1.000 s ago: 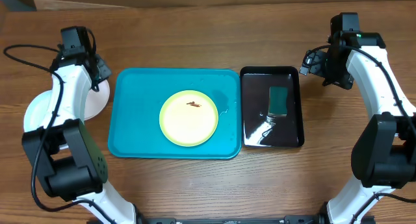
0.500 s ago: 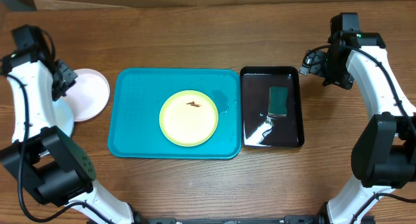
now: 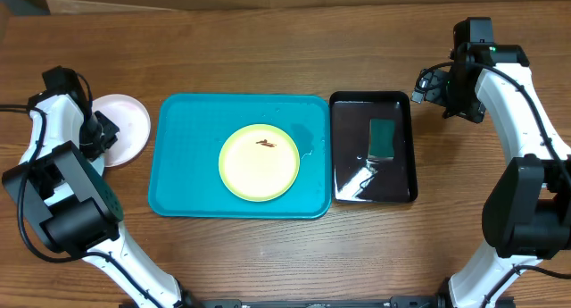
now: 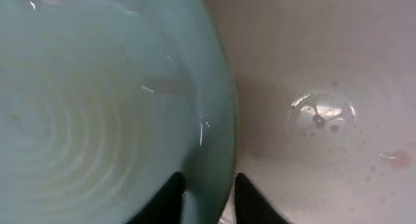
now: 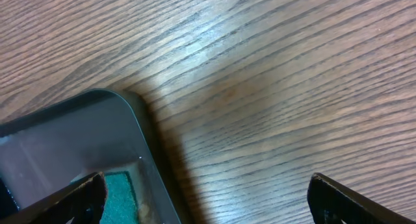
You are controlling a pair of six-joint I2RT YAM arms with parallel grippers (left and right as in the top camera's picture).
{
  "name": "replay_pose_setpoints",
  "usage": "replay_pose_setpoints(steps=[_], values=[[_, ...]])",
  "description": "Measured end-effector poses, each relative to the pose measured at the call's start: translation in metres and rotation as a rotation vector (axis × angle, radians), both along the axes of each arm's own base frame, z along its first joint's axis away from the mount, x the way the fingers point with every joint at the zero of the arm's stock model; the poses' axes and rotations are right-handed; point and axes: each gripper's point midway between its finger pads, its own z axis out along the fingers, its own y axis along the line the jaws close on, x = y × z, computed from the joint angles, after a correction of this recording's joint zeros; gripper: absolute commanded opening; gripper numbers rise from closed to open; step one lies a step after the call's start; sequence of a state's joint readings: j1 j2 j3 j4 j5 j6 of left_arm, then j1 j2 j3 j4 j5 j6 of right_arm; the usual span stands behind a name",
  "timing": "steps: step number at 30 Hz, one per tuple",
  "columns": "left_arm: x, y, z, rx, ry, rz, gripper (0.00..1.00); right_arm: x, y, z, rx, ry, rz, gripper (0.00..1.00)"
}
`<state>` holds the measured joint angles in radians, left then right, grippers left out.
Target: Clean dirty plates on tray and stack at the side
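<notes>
A pale yellow plate (image 3: 259,162) with a small brown smear lies in the middle of the teal tray (image 3: 178,165). Left of the tray a white plate (image 3: 127,125) lies on the table, overlapping a light blue plate (image 3: 93,157) that my left arm mostly hides. In the left wrist view my left gripper (image 4: 209,198) straddles the rim of the light blue plate (image 4: 97,120). The white plate (image 4: 325,87) beside it has faint pinkish spots. My right gripper (image 5: 207,185) is open and empty, above bare wood by the black tray's far right corner.
A narrow black tray (image 3: 348,120) with a wet bottom stands right of the teal tray and holds a green sponge (image 3: 383,137). Its corner (image 5: 65,139) and the sponge (image 5: 120,191) show in the right wrist view. Bare wooden table surrounds the trays.
My left arm swung out from above the side plates to the far left, then came back in to the plates' edge. The right arm, yellow plate and trays have not moved.
</notes>
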<state>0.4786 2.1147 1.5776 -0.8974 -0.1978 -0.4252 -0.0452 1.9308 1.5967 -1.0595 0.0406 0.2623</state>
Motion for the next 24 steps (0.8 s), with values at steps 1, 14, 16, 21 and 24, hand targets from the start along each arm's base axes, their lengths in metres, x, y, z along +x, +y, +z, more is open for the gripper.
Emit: replay_pose_setpoints(steps=[1,14,16,21,24], values=[[0.000,0.002,0.001,0.014,0.002,-0.005,0.04,0.000,0.000,0.000,-0.001,0.000,0.001,1.00],[0.045,-0.009,0.041,-0.009,-0.134,-0.072,0.04,0.000,0.000,0.000,0.000,0.000,0.000,1.00],[0.061,-0.014,0.054,0.002,-0.175,-0.102,0.04,0.000,0.000,0.000,0.000,0.000,0.000,1.00],[0.094,-0.038,0.070,0.022,-0.256,-0.180,0.04,0.000,0.000,0.000,0.000,0.000,0.000,1.00],[0.107,-0.054,0.072,0.025,-0.280,-0.220,0.04,0.000,0.000,0.000,0.000,0.000,0.000,1.00]])
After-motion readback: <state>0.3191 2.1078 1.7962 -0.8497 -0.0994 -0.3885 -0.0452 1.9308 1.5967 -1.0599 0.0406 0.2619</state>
